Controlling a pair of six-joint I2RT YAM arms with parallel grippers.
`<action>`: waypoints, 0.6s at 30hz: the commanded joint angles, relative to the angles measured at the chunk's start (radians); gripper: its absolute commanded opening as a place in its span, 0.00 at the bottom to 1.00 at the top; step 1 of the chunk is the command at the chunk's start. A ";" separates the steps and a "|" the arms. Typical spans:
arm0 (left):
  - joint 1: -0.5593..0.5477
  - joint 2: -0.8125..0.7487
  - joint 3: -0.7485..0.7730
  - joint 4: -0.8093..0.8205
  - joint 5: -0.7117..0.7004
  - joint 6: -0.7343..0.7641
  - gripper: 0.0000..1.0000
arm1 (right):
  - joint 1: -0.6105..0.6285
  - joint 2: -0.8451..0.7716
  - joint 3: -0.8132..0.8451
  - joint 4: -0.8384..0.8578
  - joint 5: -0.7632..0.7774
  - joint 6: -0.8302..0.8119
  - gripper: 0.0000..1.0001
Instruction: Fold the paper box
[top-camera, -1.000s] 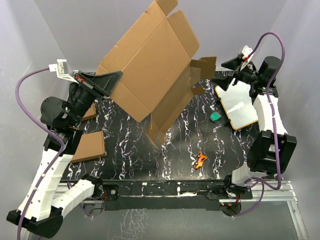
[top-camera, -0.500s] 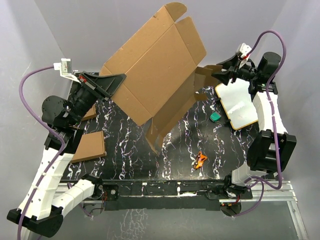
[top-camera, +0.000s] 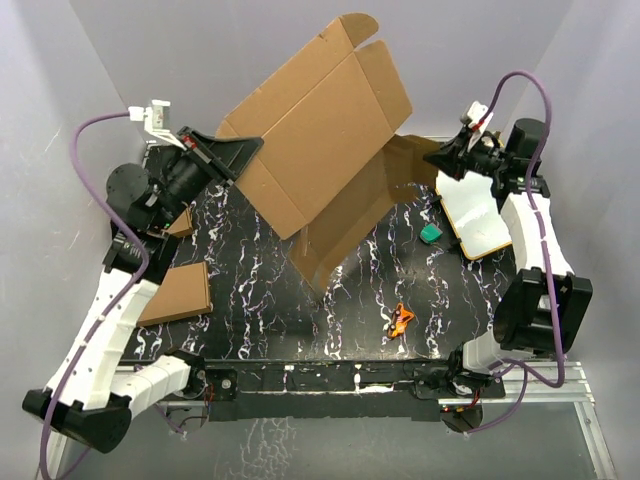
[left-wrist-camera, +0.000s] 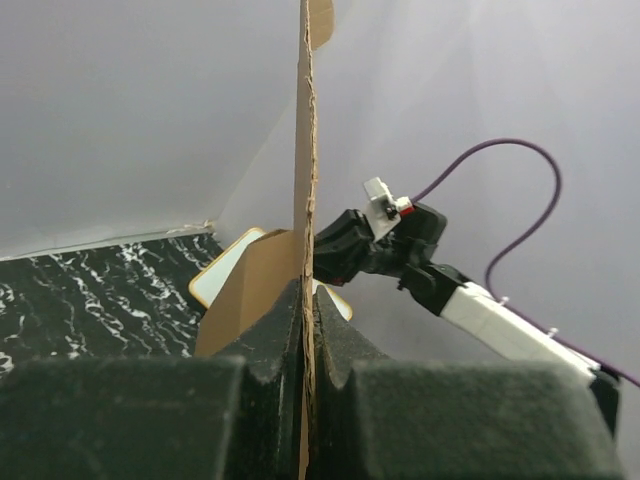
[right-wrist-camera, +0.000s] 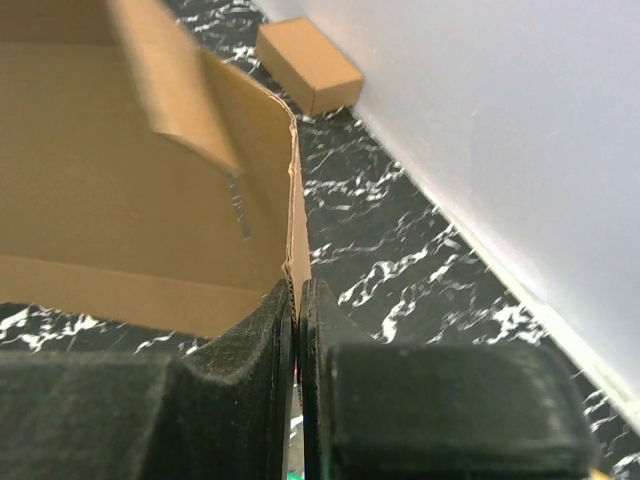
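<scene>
The paper box (top-camera: 320, 130) is a big brown cardboard sheet with flaps, held tilted in the air over the back of the black marbled table (top-camera: 300, 330). My left gripper (top-camera: 250, 150) is shut on its left edge. In the left wrist view the sheet's thin edge (left-wrist-camera: 304, 150) rises straight out from between the pads of the left gripper (left-wrist-camera: 308, 300). My right gripper (top-camera: 432, 157) is shut on the edge of the sheet's right-hand flap. In the right wrist view the right gripper (right-wrist-camera: 297, 290) pinches that corrugated edge, with the paper box (right-wrist-camera: 120, 150) spreading to the left.
A white board with a tan rim (top-camera: 478, 215) lies at the right under the right arm. A small green thing (top-camera: 430, 234) and an orange thing (top-camera: 401, 320) lie on the table. Flat brown cardboard pieces (top-camera: 180, 292) lie at the left. A small cardboard box (right-wrist-camera: 308, 66) stands by the wall.
My right gripper moved in from the right and shut on the box's right flap. The left arm shifted right, carrying the sheet with it.
</scene>
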 joint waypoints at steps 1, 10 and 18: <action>0.010 0.079 0.045 0.035 0.062 0.101 0.00 | 0.051 -0.107 -0.121 0.044 0.092 -0.034 0.08; 0.091 0.157 -0.077 0.064 0.268 0.073 0.00 | 0.075 -0.139 -0.361 0.163 0.201 0.019 0.08; 0.179 0.146 -0.254 0.212 0.365 -0.065 0.00 | 0.075 -0.140 -0.463 0.168 0.220 -0.014 0.08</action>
